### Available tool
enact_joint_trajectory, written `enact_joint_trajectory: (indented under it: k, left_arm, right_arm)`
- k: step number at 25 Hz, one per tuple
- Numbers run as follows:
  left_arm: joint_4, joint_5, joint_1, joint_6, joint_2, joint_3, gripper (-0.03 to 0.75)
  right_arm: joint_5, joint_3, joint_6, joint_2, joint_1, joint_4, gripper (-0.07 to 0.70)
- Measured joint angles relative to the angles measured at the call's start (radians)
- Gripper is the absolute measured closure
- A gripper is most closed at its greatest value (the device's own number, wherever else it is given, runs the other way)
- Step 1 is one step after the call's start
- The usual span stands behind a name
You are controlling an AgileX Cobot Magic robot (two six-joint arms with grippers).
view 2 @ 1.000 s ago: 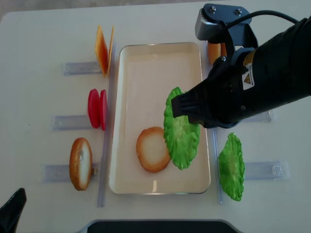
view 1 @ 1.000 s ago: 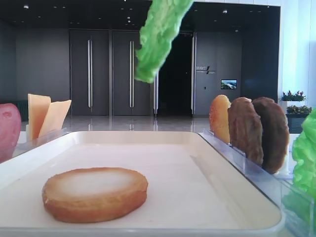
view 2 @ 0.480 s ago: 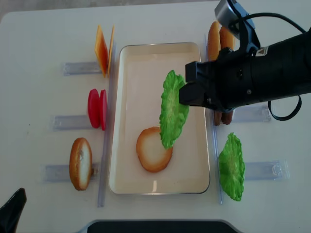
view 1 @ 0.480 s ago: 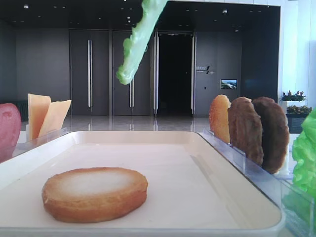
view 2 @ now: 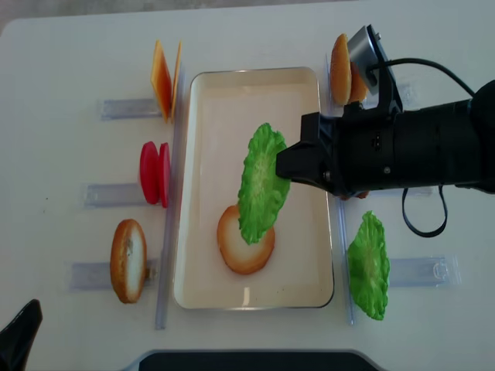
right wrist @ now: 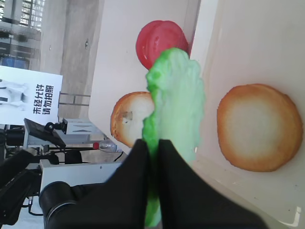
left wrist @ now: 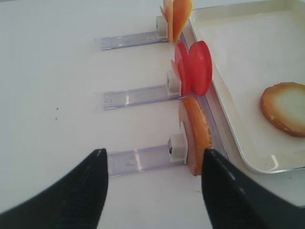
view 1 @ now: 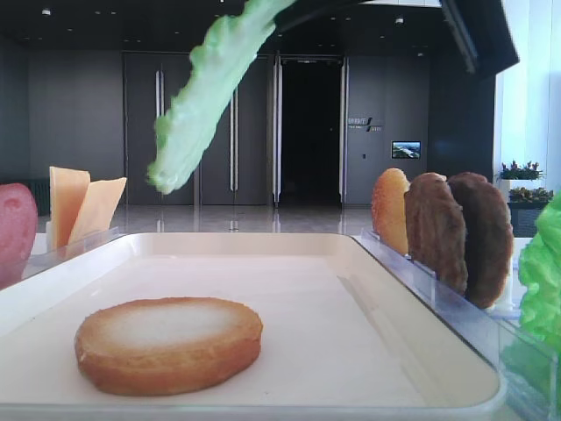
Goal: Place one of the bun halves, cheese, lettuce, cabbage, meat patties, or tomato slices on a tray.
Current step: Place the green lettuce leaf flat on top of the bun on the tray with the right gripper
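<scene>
right gripper (right wrist: 153,157) clamped on the edge of the lettuce (view 2: 261,182), fingers (right wrist: 138,191) pressed against both faces of the leaf. leaf hanging out from the fingertips toward the left side of the scene, held in the air above the tray (view 2: 255,89), its free end over the bun half (view 2: 245,239) lying flat on the tray floor; no contact between leaf and bun visible in the low front view. second green leaf (view 2: 368,265) standing in a clear rack (view 2: 421,271) right of the tray. left gripper (left wrist: 151,191) parked low beside the left-hand racks, black fingers spread wide apart, nothing between them, facing an upright bun half (left wrist: 194,136) and tomato slices (left wrist: 193,67).
</scene>
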Motion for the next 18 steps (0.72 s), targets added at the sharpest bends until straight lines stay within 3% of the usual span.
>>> enact_joint_trajectory:
  k: [10, 18]
  left_arm:
    - [0.000, 0.000, 0.000, 0.000, 0.000, 0.000, 0.244]
    - [-0.001, 0.000, 0.000, 0.000, 0.000, 0.000, 0.244]
  right_arm:
    - [0.019, 0.011, -0.213, 0.145, 0.094, 0.192, 0.580]
    - [0.050, 0.011, -0.282, 0.208, 0.097, 0.245, 0.580]
